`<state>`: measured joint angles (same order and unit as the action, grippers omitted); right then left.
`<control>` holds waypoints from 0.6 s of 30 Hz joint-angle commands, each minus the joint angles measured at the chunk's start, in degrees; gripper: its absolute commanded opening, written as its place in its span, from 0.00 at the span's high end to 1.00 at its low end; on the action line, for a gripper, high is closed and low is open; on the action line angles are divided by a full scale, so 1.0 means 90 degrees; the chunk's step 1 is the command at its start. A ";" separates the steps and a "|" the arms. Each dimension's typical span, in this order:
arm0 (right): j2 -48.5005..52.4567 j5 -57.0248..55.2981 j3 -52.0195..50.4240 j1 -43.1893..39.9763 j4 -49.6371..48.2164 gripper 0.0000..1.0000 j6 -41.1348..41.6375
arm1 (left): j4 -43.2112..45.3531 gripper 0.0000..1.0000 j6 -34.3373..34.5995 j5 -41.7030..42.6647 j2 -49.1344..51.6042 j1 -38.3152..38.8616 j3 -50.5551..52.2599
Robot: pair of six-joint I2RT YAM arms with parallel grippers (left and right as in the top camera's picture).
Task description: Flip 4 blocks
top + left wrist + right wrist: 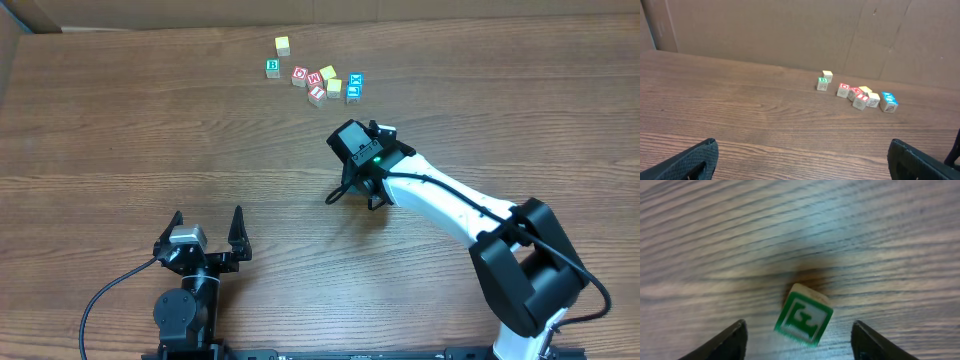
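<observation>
Block flip in hand: green-letter block sits tilted on the tabletop, mid-right and well apart from the cluster of blocks at the far centre. Framed letter face is up toward the wrist camera; it reads as E or F, can't tell which. Whether the block rests on an edge or lies flat is unclear, blurry. Right end effector hangs directly over it, released, with fingers spread on either side and a gap on both, nothing grasped. Overhead view hides the block under the wrist. Left end effector is parked near-left, spread wide and empty, facing the cluster from well away. Judgement: one block is being turned and the rest are not yet handled. To do it well, let the block settle, then check that a different face is up. If it needs another try, centre the fingers on two flat opposite sides rather than corners, square the wrist to the block's rotation, close gently, lift just clear, roll a quarter turn and set it down flat. Risk: pinching a corner makes it squirt out or spin.
</observation>
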<state>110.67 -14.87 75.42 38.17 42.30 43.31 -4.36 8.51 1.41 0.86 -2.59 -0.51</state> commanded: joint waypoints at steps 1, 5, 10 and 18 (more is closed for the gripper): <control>0.0257 -0.0073 -0.0039 -0.0034 -0.0172 0.37 0.0692 | -0.0010 0.00 -0.0138 -0.0039 -0.0063 0.0032 0.0027; 0.0279 0.0041 -0.0041 -0.0034 -0.0418 0.43 0.0695 | -0.0010 0.00 -0.0138 -0.0039 -0.0063 0.0032 0.0027; 0.0279 0.0041 -0.0041 -0.0034 -0.0435 0.54 0.0687 | -0.0010 0.00 -0.0138 -0.0039 -0.0063 0.0032 0.0027; 0.0277 0.0044 -0.0039 -0.0034 -0.0148 0.59 0.0619 | -0.0010 0.00 -0.0138 -0.0039 -0.0063 0.0032 0.0027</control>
<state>113.08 -14.28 75.35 38.11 40.56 48.82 -4.36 8.54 1.41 0.86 -2.59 -0.51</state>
